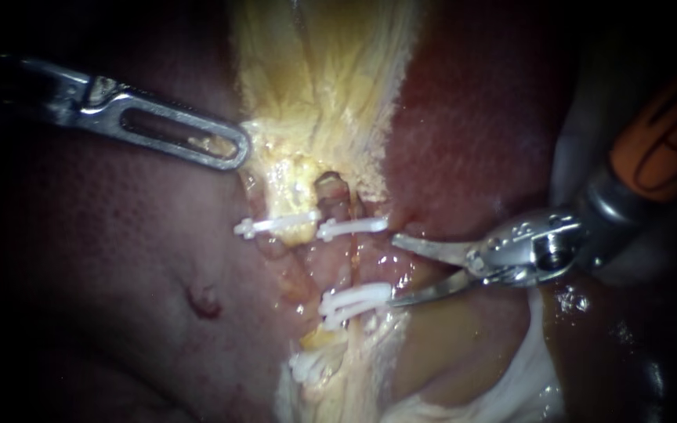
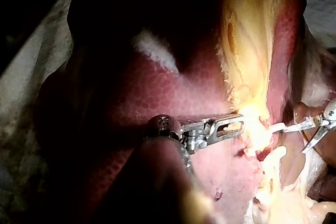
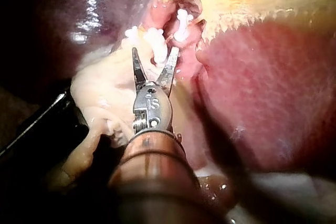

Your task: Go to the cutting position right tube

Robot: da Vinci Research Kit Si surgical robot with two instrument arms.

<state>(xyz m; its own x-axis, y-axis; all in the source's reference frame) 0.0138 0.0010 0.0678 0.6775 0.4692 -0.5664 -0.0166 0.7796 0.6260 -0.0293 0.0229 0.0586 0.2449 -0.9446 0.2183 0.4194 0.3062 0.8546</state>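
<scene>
Right instrument (image 1: 396, 269) hand wide, just beside right tube (image 1: 352, 262) between clips (image 1: 352, 227). Tube looks soft, slick, thin; take bare span.

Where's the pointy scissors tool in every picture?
Endoscope view: right instrument enters from the right, jaws open beside the white clips.
Left wrist view: right instrument ahead of the left instrument, past the clips.
Right wrist view: right instrument, jaws open at the clips.
Landmark: white clips.
</scene>
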